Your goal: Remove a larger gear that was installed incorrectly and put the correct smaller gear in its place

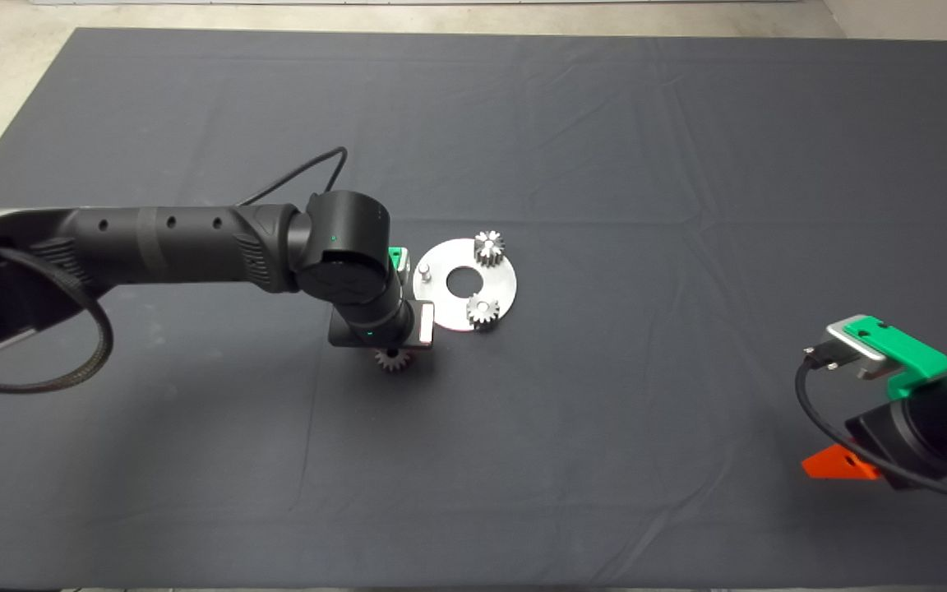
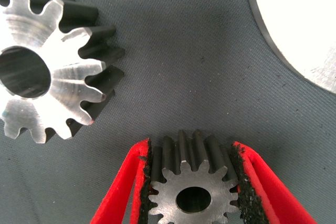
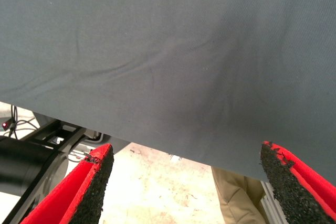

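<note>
the smaller gear (image 2: 193,195) sits pinched between the two red fingers (image 2: 123,190) of the left gripper (image 2: 190,145), whose rough black pads press on its teeth from either side. it is just beside the round plate (image 2: 294,19), off its rim, over the bare mat (image 1: 605,148); whether it touches the cloth cannot be told. its flat face is dull grey steel with a round bore, and its straight teeth look dark down their length.

the larger gear (image 2: 37,72) lies flat on the mat near the held gear, apart from it and well clear of the plate's rim. its face is bright, whitish metal with fine machining streaks, its bore wide and round, and its blunt teeth are dark on their sides.

the left arm reaches in low across the mat and bends at a bulky black joint, with the wrist turned down right beside the plate. in the head view, one gear (image 1: 392,358) peeks out from under that wrist; which of the two it is cannot be told.

the plate is a thin silver disc with a large central hole. two small bright gears (image 1: 489,247) stand on it at the side away from the arm, and a bare peg (image 1: 423,269) stands on the near side.

the right gripper (image 3: 186,153) waits far from the plate at the mat's edge, fingers spread wide with nothing between them. the mat is dark grey woven cloth with soft creases.
</note>
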You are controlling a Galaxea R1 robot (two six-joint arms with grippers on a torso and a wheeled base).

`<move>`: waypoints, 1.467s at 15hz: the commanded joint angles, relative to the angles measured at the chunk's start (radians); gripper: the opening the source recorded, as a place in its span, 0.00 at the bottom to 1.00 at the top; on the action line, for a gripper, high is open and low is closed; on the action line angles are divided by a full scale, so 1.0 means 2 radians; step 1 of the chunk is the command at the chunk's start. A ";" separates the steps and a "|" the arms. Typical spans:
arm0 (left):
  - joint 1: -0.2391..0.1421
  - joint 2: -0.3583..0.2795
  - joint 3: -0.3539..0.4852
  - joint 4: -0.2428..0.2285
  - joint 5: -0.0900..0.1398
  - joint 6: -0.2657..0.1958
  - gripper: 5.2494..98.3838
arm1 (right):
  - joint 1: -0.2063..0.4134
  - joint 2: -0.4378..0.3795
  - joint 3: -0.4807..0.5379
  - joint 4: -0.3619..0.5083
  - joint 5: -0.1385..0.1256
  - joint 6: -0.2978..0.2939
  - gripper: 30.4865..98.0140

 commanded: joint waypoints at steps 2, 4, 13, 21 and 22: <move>-0.006 -0.005 0.002 0.003 0.033 0.001 0.32 | 0.007 -0.001 0.000 0.012 -0.034 -0.002 0.64; -0.005 -0.005 0.000 0.003 0.033 0.001 0.32 | 0.007 -0.001 0.000 0.011 -0.033 -0.002 0.64; -0.006 -0.010 -0.005 0.002 0.034 -0.003 0.44 | 0.007 -0.002 0.000 0.011 -0.034 -0.002 0.64; -0.005 -0.025 0.035 -0.011 0.033 -0.027 0.52 | 0.006 0.000 -0.006 0.011 -0.034 -0.002 0.64; -0.005 -0.025 0.041 -0.015 0.033 -0.031 0.52 | 0.006 0.000 -0.006 0.011 -0.034 -0.002 0.64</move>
